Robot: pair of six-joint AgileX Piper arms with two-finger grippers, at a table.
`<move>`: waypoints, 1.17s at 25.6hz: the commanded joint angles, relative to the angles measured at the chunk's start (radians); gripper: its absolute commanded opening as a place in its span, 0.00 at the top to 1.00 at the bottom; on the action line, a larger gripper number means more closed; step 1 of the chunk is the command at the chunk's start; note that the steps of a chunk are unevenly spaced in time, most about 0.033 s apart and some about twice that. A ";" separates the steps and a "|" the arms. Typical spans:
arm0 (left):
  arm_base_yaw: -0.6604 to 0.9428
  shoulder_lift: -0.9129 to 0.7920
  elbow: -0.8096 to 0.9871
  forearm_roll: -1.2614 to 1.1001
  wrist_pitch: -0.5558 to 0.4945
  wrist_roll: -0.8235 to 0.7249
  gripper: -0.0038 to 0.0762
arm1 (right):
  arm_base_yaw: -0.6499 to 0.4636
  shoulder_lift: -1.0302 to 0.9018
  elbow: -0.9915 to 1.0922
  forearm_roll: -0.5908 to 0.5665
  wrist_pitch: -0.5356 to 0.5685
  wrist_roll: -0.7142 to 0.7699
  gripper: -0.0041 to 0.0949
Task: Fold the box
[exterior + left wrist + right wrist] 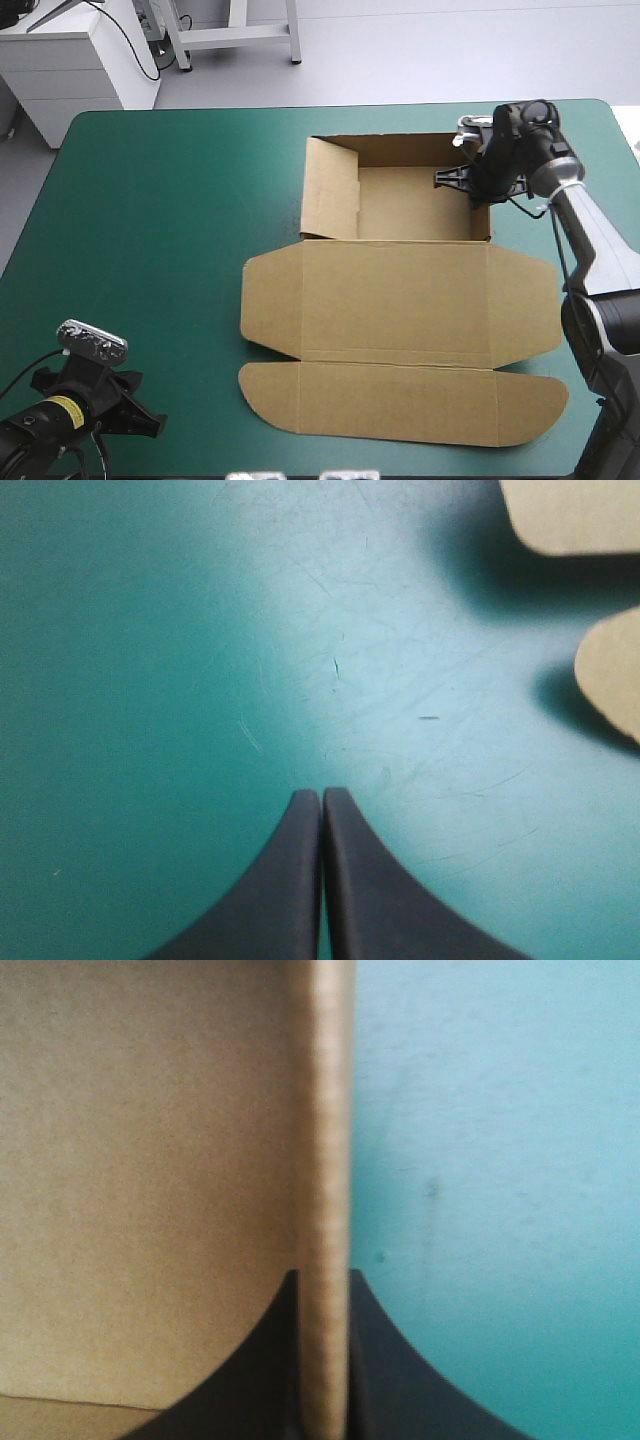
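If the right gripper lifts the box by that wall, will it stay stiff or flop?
Probably light: the box is thin board. The flat lid would likely hinge down at its creases. The right gripper, shut on one wall, may twist it.

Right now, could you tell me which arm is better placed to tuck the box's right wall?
Probably the right: the right gripper has its fingers shut on the right wall of the box, one on each side. The left gripper is shut over bare teal-green cover beside the lid flaps.
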 commanded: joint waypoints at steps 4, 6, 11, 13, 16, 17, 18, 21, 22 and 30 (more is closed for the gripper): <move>-0.006 0.005 -0.025 -0.001 -0.037 -0.006 0.96 | -0.216 -0.071 -0.034 0.006 0.019 -0.051 0.98; -0.006 0.005 -0.025 -0.001 -0.035 -0.006 0.96 | -0.285 -0.071 -0.034 -0.002 0.019 -0.053 0.98; -0.006 0.005 -0.025 -0.001 -0.035 -0.006 0.96 | -0.476 -0.062 -0.034 -0.029 0.019 -0.077 0.98; -0.006 0.005 -0.025 -0.001 -0.035 -0.006 0.96 | -0.555 -0.057 -0.034 -0.014 0.019 -0.080 0.98; -0.006 0.005 -0.025 -0.001 -0.035 -0.006 0.96 | -0.652 -0.048 -0.034 -0.001 0.019 -0.080 0.98; -0.006 0.005 -0.025 -0.001 -0.032 -0.006 0.96 | -0.682 -0.046 -0.032 0.005 0.019 -0.080 0.98; -0.006 0.005 -0.025 -0.001 -0.030 -0.006 0.96 | -0.707 -0.041 -0.032 0.012 0.019 -0.080 0.98; -0.006 0.005 -0.025 -0.001 -0.030 -0.006 0.96 | -0.752 -0.039 -0.030 0.030 0.006 -0.080 0.98; -0.006 0.005 -0.025 -0.001 -0.030 -0.006 0.96 | -0.764 -0.039 -0.030 0.032 -0.013 -0.082 0.98; -0.006 0.005 -0.025 -0.001 0.015 -0.006 0.96 | -0.764 -0.039 -0.030 0.010 -0.016 -0.155 0.85</move>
